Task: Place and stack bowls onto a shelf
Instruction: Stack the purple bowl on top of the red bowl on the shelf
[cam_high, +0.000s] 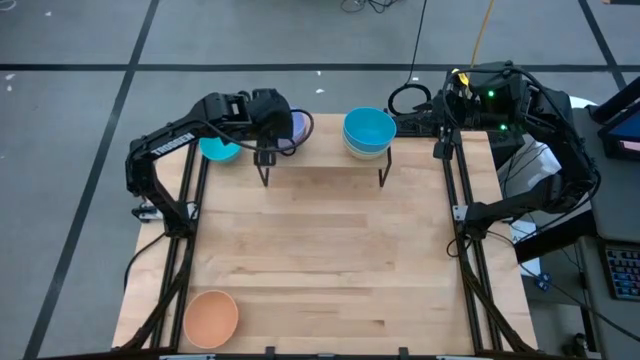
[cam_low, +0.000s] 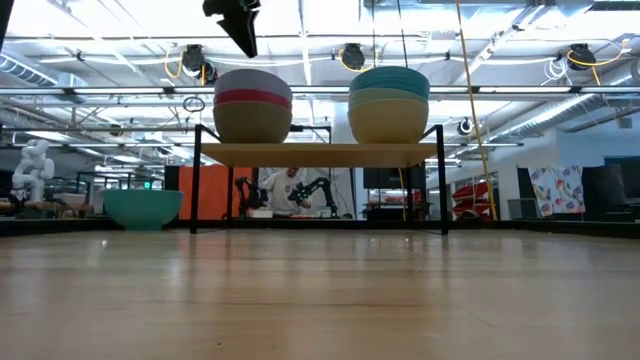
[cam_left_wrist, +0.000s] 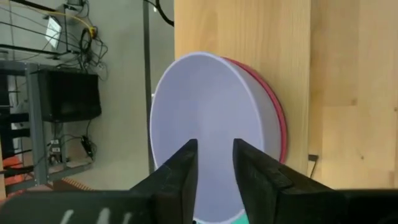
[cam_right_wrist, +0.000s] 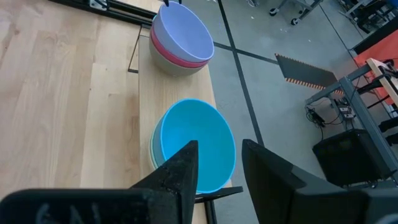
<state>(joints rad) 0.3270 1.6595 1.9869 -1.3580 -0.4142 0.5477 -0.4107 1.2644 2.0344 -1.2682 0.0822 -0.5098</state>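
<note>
No text, label, brand, number or sign can be read anywhere but one: pale lettering runs along the left arm (cam_high: 165, 143), at about ten o'clock from the table's middle in the high view, and it reads TROSSEN

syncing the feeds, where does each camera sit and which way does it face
High: above the table, straight down; both arms, the shelf, an orange bowl.
Low: table height, level; left gripper above the lavender bowl.
Left wrist: down past its open gripper into that lavender bowl.
Right wrist: past its open gripper onto the blue bowl.
All views but the left wrist show both shelf stacks.
</note>
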